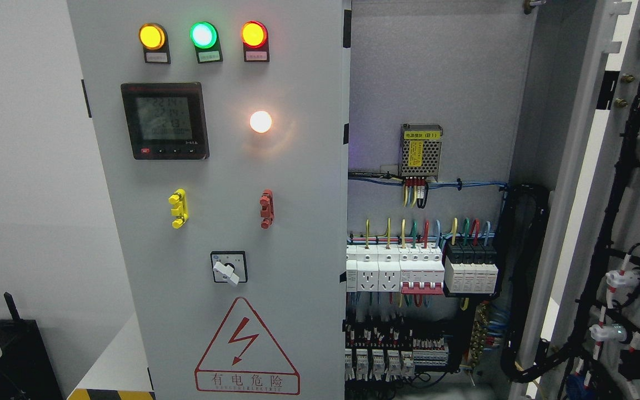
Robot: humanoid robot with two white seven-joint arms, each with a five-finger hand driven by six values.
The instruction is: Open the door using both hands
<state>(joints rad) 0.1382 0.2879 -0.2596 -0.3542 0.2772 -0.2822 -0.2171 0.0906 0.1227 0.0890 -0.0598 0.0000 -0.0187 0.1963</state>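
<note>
The closed left door (214, 222) of the grey electrical cabinet filled the left and centre of the head view. It carried three lit indicator lamps (203, 35) along the top, amber, green and red, a digital meter (165, 120) below them, and a glowing white lamp (260, 121) beside the meter. Lower down sat a yellow handle (178, 208), a red handle (266, 208), a rotary switch (229, 268) and a red triangular warning sign (246, 347). To the right, the cabinet interior lay exposed, showing a power supply (421, 150) and rows of circuit breakers (421, 270). The right door (625, 222) stood swung open at the far right, wiring harness on its inner face. Neither robot hand was in view, so their state could not be told.
</note>
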